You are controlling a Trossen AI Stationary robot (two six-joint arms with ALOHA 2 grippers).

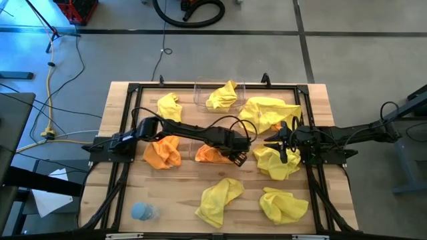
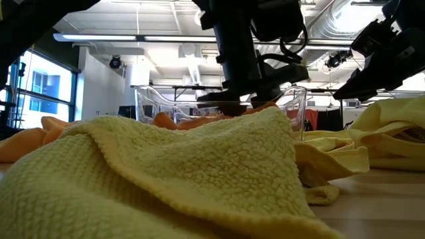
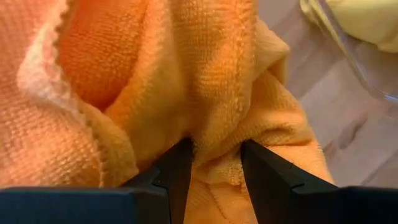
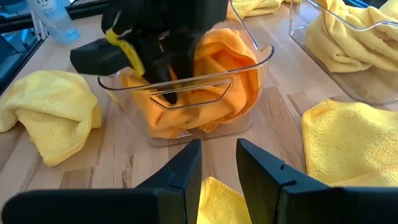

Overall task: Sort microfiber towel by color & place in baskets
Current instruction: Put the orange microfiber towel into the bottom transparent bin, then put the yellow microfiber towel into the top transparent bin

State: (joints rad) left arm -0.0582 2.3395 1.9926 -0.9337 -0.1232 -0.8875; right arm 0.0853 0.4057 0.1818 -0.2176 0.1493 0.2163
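Left gripper (image 1: 239, 157) is lowered into the clear basket (image 4: 249, 71) at mid-worktop, its fingers (image 3: 177, 171) parted around a fold of the orange towel (image 3: 205, 93) lying inside. Right gripper (image 4: 217, 165) hangs just beside that basket over a yellow towel (image 1: 277, 163), fingers parted and empty. The second basket (image 1: 200, 97) holds a yellow towel.
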